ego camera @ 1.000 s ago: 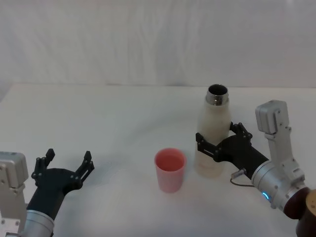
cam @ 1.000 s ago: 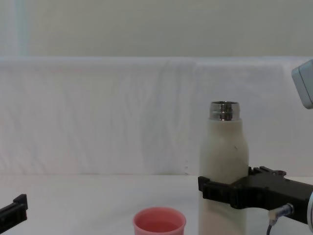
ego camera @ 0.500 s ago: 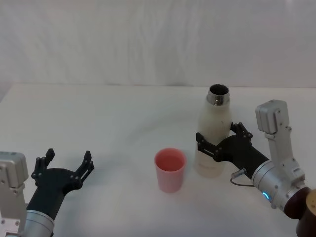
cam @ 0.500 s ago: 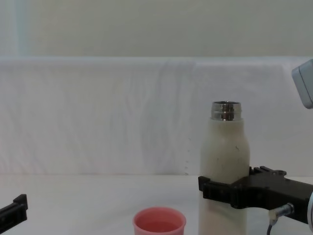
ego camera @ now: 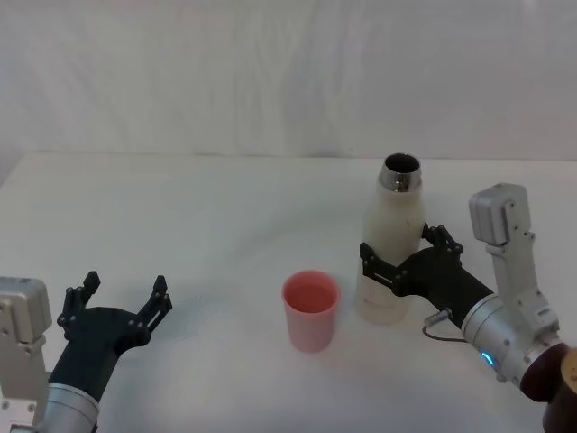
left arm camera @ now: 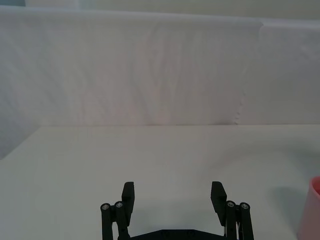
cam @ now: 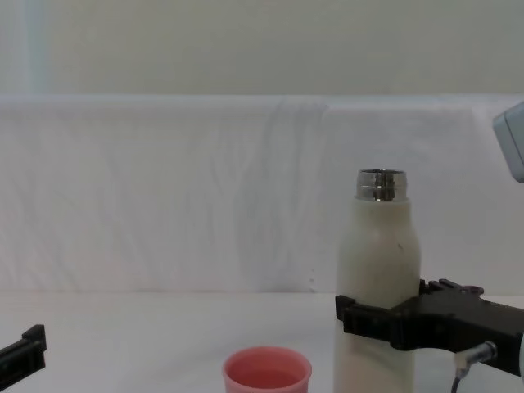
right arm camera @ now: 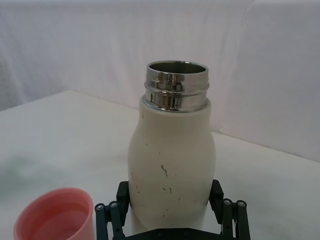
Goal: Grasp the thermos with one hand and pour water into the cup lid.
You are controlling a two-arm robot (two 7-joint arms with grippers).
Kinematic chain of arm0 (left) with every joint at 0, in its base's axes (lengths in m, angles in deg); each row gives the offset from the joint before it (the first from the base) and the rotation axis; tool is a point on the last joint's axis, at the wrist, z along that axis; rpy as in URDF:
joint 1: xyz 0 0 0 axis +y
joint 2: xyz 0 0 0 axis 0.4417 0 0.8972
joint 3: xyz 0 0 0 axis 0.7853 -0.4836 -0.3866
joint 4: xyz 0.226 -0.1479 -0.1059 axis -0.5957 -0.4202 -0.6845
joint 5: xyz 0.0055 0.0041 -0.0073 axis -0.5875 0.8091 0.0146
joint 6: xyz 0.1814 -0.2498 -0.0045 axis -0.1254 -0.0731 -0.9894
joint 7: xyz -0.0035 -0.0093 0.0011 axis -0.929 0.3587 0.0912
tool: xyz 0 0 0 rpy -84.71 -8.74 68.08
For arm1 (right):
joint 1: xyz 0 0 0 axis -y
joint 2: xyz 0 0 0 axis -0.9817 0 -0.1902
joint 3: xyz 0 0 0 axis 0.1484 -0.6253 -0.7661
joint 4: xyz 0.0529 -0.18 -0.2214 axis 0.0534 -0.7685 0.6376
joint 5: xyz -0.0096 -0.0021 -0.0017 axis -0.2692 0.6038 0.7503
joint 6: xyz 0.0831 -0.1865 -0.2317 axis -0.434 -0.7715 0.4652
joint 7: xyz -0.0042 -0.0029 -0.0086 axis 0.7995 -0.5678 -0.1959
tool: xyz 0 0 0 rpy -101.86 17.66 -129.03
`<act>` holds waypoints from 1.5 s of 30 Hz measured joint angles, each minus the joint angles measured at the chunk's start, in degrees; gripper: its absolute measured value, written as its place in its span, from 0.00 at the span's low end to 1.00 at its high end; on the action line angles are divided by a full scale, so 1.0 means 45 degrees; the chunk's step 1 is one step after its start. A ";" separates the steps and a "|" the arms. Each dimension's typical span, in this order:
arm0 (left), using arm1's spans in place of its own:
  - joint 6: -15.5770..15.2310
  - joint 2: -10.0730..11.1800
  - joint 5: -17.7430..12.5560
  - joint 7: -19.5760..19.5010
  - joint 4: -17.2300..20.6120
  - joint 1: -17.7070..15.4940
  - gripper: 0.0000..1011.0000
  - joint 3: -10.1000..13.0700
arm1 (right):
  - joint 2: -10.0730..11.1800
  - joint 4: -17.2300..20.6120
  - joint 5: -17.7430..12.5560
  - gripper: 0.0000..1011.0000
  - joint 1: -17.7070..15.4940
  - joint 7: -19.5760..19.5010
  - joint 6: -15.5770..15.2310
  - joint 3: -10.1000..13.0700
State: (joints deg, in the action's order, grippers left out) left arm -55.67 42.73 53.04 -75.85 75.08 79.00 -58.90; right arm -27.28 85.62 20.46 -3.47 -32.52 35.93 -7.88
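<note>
On the near left, the left gripper [ego camera: 115,305] is resting low over the table [ego camera: 207,216] with its fingers spread apart, holding nothing. Near the middle, the pink cup [ego camera: 311,310] is standing upright, seemingly already holding some water. Just to its right, the bottle [ego camera: 392,239] is standing upright, neck uncapped, with the right gripper [ego camera: 401,262] open around its lower body. The bottle is not gripped now; backing the right gripper away is remaining.

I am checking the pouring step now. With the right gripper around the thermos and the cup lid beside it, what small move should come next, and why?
Probably back the open right gripper away from the thermos. The right gripper is open around its lower body, the bottle stands upright with its steel neck open, and the pink cup stands just to its left, upright. The left gripper rests open, far off.
</note>
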 joint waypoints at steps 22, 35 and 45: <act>0.0000 0.0000 0.0000 0.0000 0.0000 0.0000 0.99 0.0000 | 0.0277 0.0249 -0.0606 0.99 -0.0282 0.0219 0.0083 0.0130; 0.0000 0.0000 0.0000 0.0000 0.0000 0.0000 0.99 0.0000 | 0.0539 0.0551 -0.0506 0.99 -0.0523 0.0127 0.0167 0.0082; 0.0000 0.0000 0.0000 0.0000 0.0000 0.0000 0.99 0.0001 | 0.0673 0.0791 -0.0503 0.99 -0.0790 0.0066 0.0189 0.0243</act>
State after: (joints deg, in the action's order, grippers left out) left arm -55.67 42.73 53.04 -75.86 75.08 79.00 -58.89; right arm -24.26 89.18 18.20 -7.03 -32.22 36.78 -6.78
